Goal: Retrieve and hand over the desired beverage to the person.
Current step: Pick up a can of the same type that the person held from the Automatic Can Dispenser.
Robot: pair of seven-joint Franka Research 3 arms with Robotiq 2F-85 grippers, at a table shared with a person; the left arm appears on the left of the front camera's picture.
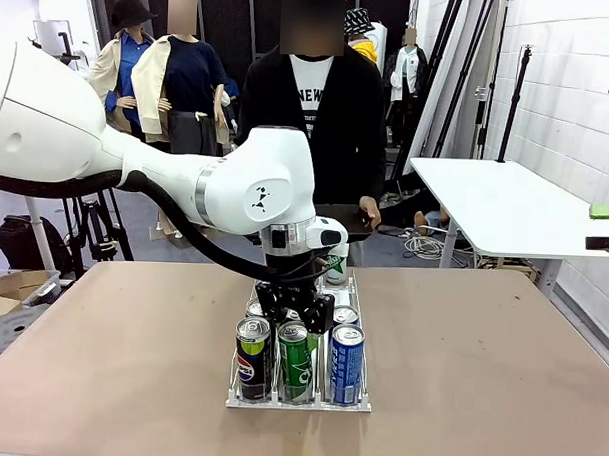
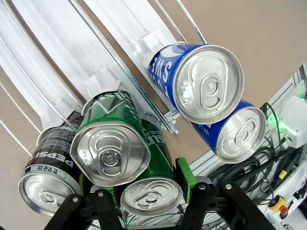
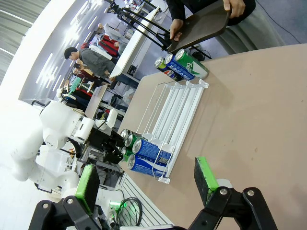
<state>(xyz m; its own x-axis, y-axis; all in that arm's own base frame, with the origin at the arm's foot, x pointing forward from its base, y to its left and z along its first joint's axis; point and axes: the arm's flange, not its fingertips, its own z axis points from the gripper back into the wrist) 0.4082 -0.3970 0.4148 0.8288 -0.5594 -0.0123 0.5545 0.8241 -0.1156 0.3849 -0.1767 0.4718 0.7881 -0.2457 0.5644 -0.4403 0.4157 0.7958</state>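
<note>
Cans crowd the near end of a clear rack (image 1: 298,400) at the middle of the tabletop (image 1: 479,374). A black Pepsi can (image 1: 252,358) stands at 9 o'clock of the green can (image 1: 295,366) and a blue can (image 1: 346,364) at 3 o'clock, both just beside it. A 2nd green can (image 2: 110,153) sits close behind at 12 o'clock, and a 2nd blue can (image 2: 206,84) stands behind the 1st. 3 more cans (image 3: 180,67) stand at the rack's far end.

At 12 o'clock, beyond the tabletop's far edge, the person (image 1: 313,118) holds a dark tray (image 3: 201,26) in both hands, just past those far cans.

From 9 o'clock the left arm reaches in and bends over the rack, its wrist pointing straight down. The left hand (image 1: 294,313) is clamped on the green can in the middle lane, with 1 green pad on each side near the rim.

Off the rack's 3 o'clock side and well apart from it, the right hand (image 3: 144,179) hangs over the tabletop, its pads spread wide.
</note>
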